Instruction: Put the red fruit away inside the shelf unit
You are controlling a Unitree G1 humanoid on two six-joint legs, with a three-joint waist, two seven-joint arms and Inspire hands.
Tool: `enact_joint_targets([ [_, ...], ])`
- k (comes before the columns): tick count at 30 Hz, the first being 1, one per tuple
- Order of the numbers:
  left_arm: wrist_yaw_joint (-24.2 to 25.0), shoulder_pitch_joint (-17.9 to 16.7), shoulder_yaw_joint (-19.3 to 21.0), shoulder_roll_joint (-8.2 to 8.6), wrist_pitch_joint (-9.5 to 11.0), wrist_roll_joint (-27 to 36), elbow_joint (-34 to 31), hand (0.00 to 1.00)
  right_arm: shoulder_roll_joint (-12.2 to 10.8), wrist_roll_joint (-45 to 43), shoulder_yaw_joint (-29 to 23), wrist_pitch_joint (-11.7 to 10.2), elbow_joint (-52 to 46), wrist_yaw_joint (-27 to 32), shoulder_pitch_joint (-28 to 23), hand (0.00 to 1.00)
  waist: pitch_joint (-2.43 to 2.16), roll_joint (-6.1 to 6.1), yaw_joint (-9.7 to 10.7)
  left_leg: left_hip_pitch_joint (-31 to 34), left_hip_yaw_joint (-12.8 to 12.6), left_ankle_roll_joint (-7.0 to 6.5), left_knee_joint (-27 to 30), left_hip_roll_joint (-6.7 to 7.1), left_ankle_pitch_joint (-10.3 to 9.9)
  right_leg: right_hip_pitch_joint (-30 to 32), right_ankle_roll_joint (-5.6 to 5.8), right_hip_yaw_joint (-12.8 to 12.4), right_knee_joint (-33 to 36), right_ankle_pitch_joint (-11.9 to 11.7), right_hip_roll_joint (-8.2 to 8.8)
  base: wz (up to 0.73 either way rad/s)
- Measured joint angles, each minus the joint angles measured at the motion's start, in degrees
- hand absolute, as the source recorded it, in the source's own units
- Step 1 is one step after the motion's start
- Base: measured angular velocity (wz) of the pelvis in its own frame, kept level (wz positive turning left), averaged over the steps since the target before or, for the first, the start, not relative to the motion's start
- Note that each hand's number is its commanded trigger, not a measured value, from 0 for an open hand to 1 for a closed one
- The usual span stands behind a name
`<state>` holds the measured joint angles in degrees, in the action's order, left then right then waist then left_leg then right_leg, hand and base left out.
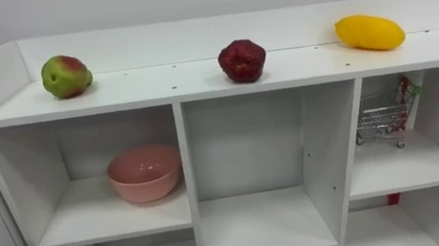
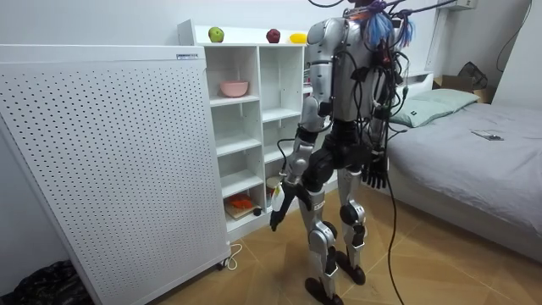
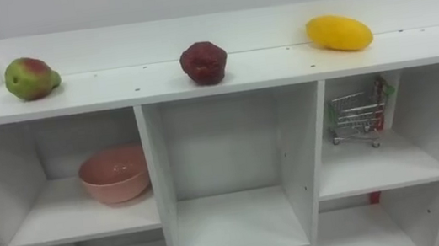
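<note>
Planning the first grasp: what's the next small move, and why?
Probably raise the right hand to the yellow fruit, nearest that side. It, the dark red fruit and the green-red fruit all lie on the closet's top board, and the left hand too hangs open, holding nothing.

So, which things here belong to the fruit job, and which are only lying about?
Job: green-red fruit, dark red fruit, yellow fruit, all on top of the white closet.
Lying about: pink bowl and toy shopping cart in its compartments; perforated panel; bed.
</note>
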<state>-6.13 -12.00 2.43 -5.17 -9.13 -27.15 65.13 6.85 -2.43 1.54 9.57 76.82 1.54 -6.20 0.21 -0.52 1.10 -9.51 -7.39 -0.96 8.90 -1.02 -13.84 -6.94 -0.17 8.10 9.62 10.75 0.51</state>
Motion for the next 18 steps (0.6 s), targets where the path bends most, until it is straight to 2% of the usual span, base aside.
enact_joint_targets([
  [2,0.0,0.02,1.01,-0.01,0.52,-0.02,-1.03,0.0,0.57,0.1,-1.07,0.11,-1.86,1.01,-0.13,0.0,0.06,0.08,0.14,0.06,-0.04,0.0,0.04,-0.03,0.0,0.1,0.0,0.02,0.11,0.0,0.3,0.0],
  [3,-0.37,0.33,1.86,-0.07,1.22,-0.02,-1.71,0.0,1.02,-0.36,-2.39,0.19,-4.41,2.85,-0.18,0.0,0.36,0.15,0.18,0.49,-0.1,-0.02,0.25,0.02,0.02,0.53,0.03,0.09,0.3,-0.01,0.42,-0.06],
  [4,-1.29,0.54,2.51,-0.08,2.04,-0.02,-2.17,0.0,1.49,0.34,-6.33,0.17,-9.1,4.77,-0.23,0.0,0.56,-0.15,0.24,1.14,-0.34,-0.08,0.39,0.18,0.08,1.53,0.04,-0.02,0.86,-0.02,0.37,-0.13],
  [5,-1.6,0.46,2.82,-0.07,2.5,-0.01,-2.55,0.0,1.56,1.49,-8.31,-0.01,-13.3,5.78,-0.23,0.0,0.57,-0.11,0.24,1.41,-0.55,-0.11,0.41,0.19,0.1,2.18,0.04,-0.09,1.27,-0.01,0.32,-0.21],
  [7,-2.44,0.73,3.25,-0.38,3.4,0.1,-3.53,0.0,1.45,7.78,-11.1,-3.78,-25.24,8.87,-0.1,0.0,0.34,0.26,0.48,1.96,-0.66,-0.14,0.7,0.16,0.12,2.74,0.04,-0.24,1.18,-0.29,0.29,-0.1],
  [9,-3.9,0.41,3.09,-0.8,5.48,0.37,-4.5,0.0,0.75,14.13,-11.85,-7.56,-42.84,10.9,-0.46,0.0,0.42,-0.21,0.42,1.81,-0.82,-0.17,0.74,0.1,0.14,2.63,0.04,-0.11,0.92,-0.34,0.21,0.06],
  [10,-4.41,0.27,3.09,-0.83,5.93,0.36,-4.85,0.0,0.5,14.71,-11.86,-8.57,-46.82,11.25,-0.4,0.0,0.26,0.03,0.3,1.81,-0.81,-0.17,0.74,0.09,0.14,2.54,0.04,-0.12,0.82,-0.35,0.17,0.07],
  [12,-5.75,-0.16,2.9,-1.31,7.3,0.38,-5.48,0.0,0.1,15.88,-11.56,-12.0,-57.96,12.57,0.61,0.0,0.19,-0.07,0.07,1.79,-0.91,-0.16,0.7,-0.03,0.13,2.08,0.04,-0.11,-0.17,-0.65,-0.02,0.12],
  [14,-6.29,-0.89,2.93,-1.64,7.52,0.2,-6.03,0.0,0.1,15.52,-10.76,-12.64,-64.72,13.62,0.9,0.0,0.02,-0.48,-0.33,1.89,-1.49,-0.15,0.62,-0.12,0.14,2.34,0.03,-0.14,-0.32,-0.64,-0.09,0.04],
  [15,-6.43,-1.71,2.91,-1.58,7.52,-0.02,-6.76,0.0,0.09,14.9,-9.92,-12.78,-69.06,14.05,0.56,0.0,0.06,-0.3,-0.46,1.97,-1.8,-0.15,0.57,-0.13,0.14,2.48,0.04,-0.1,-0.4,-0.65,-0.12,-0.11],
  [16,-6.54,-2.58,2.91,-1.42,7.45,0.02,-6.71,0.0,0.09,14.02,-9.5,-12.84,-71.95,14.06,0.7,0.0,-0.16,-0.39,-0.58,2.09,-1.87,-0.15,0.57,-0.13,0.13,2.67,0.06,-0.15,-0.36,-0.68,-0.09,-0.11],
  [18,-6.55,-3.51,2.9,-1.4,7.44,0.05,-6.6,0.0,0.2,14.08,-9.55,-12.87,-75.62,14.7,0.8,0.0,-0.23,-0.26,-0.92,2.52,-1.87,-0.15,0.57,-0.14,0.14,3.0,0.08,-0.09,0.2,-0.72,-0.07,-0.03],
])
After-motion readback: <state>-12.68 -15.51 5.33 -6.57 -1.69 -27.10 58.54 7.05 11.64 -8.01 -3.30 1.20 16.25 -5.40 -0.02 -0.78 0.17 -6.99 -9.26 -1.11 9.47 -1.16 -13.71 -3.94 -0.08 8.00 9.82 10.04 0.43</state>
